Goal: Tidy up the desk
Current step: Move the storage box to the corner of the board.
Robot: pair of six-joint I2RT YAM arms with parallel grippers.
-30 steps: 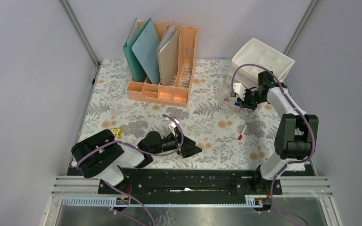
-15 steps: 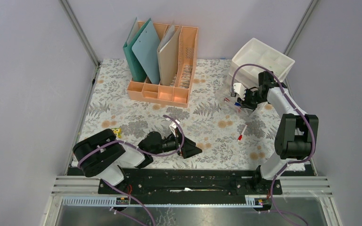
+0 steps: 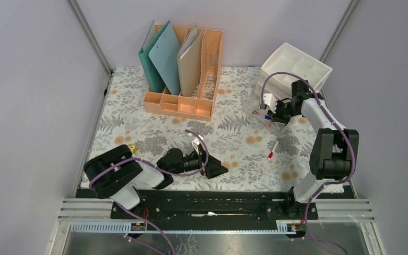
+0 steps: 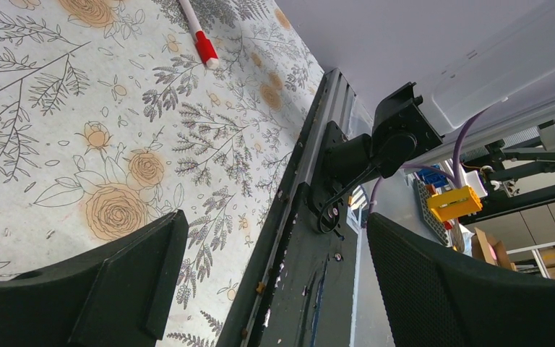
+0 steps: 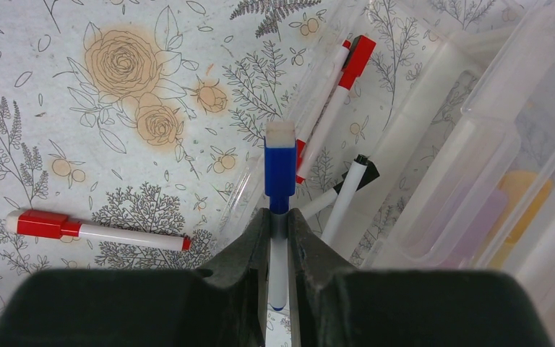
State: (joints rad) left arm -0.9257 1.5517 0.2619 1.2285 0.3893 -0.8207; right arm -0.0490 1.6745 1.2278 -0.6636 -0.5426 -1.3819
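The desk [image 3: 234, 133] has a floral cloth over it. My right gripper [image 5: 280, 217] is shut on a blue-capped white marker [image 5: 280, 170]. It holds the marker above the edge of a clear pen tray [image 5: 249, 191], in which two red-capped markers [image 5: 336, 101] and two black-capped markers [image 5: 350, 189] lie. From above, this gripper [image 3: 272, 114] hangs at the back right. Another red-capped marker [image 3: 272, 149] lies loose on the cloth, and also shows in the right wrist view [image 5: 94, 230]. My left gripper [image 3: 220, 169] hovers near the front edge, open and empty [image 4: 274, 224].
A peach file rack [image 3: 183, 106] with several folders stands at the back middle. A white drawer unit [image 3: 296, 66] sits at the back right corner. A small yellow object [image 3: 132, 147] lies by the left arm. A black rail [image 3: 218, 199] runs along the near edge.
The left arm's base has stayed in place. The right arm and its marker have not moved.
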